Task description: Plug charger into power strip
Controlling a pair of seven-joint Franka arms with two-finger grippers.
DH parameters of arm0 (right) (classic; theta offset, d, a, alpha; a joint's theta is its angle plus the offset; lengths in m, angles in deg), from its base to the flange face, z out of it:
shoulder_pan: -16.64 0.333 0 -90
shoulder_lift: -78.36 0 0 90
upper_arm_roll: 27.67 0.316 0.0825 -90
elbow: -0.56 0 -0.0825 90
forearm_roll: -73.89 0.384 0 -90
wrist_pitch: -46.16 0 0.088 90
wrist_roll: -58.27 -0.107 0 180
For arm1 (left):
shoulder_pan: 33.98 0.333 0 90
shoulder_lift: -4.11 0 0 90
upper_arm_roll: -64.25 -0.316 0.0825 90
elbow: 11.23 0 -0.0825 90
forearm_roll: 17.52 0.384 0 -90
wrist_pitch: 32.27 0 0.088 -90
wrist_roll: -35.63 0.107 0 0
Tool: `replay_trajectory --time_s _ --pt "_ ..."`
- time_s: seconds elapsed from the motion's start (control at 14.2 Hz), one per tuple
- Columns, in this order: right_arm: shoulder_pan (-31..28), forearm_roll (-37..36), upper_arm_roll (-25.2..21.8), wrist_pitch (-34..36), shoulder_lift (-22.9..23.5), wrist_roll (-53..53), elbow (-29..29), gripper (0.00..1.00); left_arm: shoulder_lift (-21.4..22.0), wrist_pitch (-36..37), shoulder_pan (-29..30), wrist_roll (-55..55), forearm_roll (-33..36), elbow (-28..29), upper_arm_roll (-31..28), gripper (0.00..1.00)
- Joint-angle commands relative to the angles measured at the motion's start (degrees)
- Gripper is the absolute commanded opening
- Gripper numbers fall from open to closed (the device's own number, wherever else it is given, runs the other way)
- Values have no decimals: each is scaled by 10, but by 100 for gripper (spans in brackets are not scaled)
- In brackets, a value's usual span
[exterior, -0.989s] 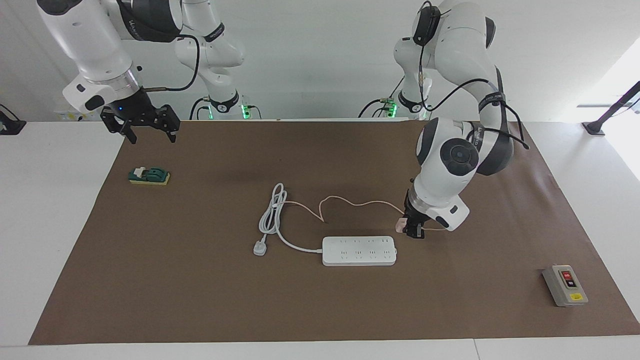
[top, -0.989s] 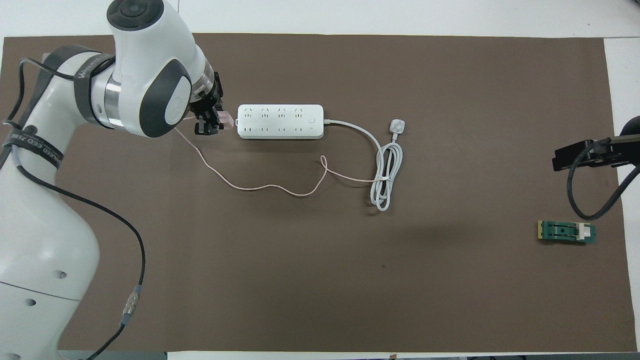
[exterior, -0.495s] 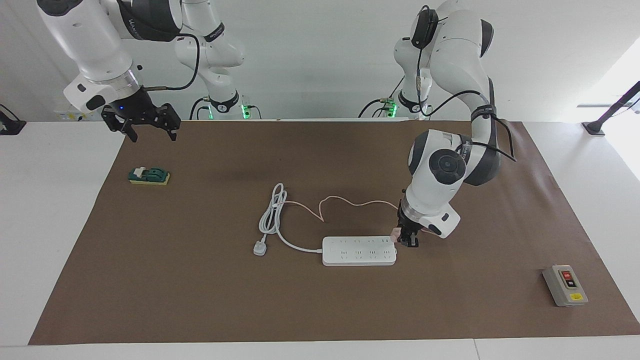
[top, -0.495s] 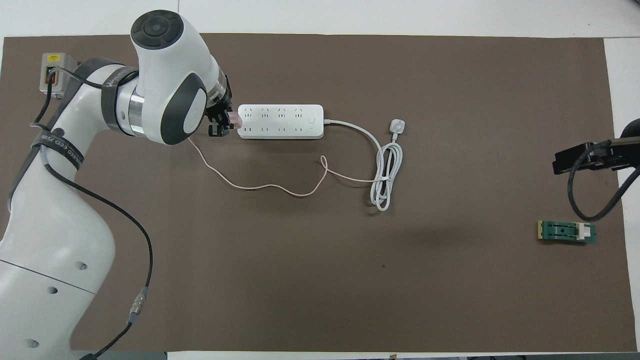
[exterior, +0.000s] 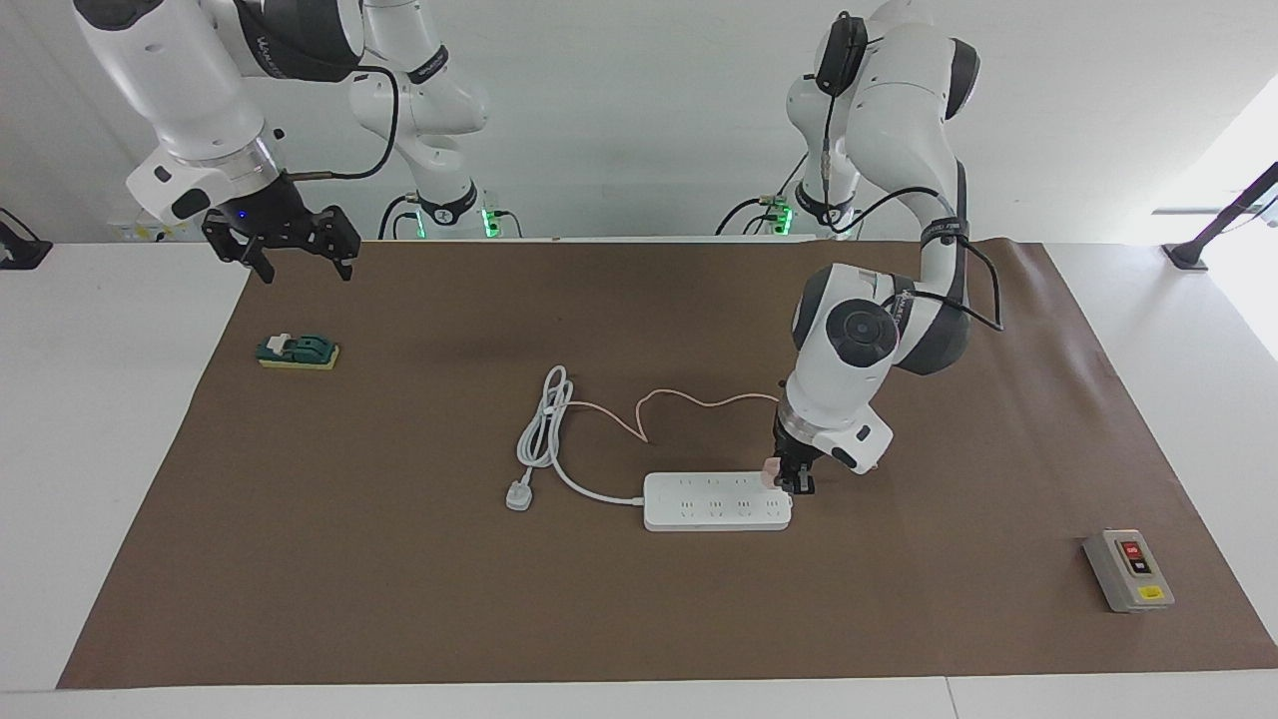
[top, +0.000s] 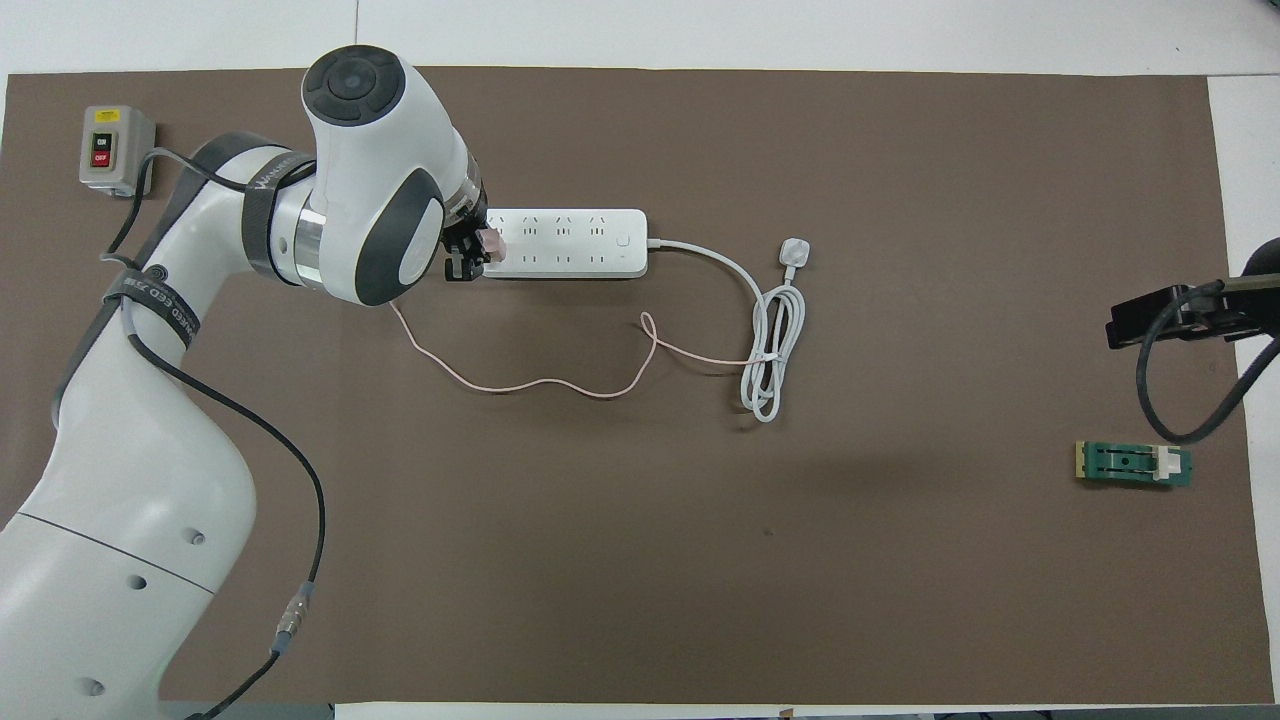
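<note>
The white power strip (exterior: pixel 714 501) (top: pixel 570 243) lies flat in the middle of the brown mat. My left gripper (exterior: pixel 789 477) (top: pixel 472 256) is shut on the pale-pink charger (exterior: pixel 770 467) (top: pixel 491 241) and holds it just over the end of the strip toward the left arm's end of the table. The charger's thin pink cable (exterior: pixel 689 402) (top: pixel 540 381) trails over the mat nearer the robots. My right gripper (exterior: pixel 297 250) waits raised over the mat's edge at the right arm's end, open and holding nothing.
The strip's thick white cord (exterior: pixel 544 434) (top: pixel 775 330) coils beside it and ends in a white plug (exterior: pixel 517 495) (top: pixel 793 250). A grey box with red and black buttons (exterior: pixel 1128 570) (top: pixel 112 148) and a green and yellow block (exterior: pixel 298 352) (top: pixel 1132 464) sit near the mat's ends.
My left gripper has carried the charger down and sideways from beside the power strip to over its end. The cable has shifted only a little. The right arm has not moved.
</note>
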Motion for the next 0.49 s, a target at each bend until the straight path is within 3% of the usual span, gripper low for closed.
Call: replay_trajectory --time_s 0.0,0.42 --pt "-5 -2 3 7 -9 -11 6 100 11 -13 -6 -14 13 19 -6 0" --pt "-5 -2 4 8 -10 -11 6 100 11 -14 -7 -14 13 23 -6 0"
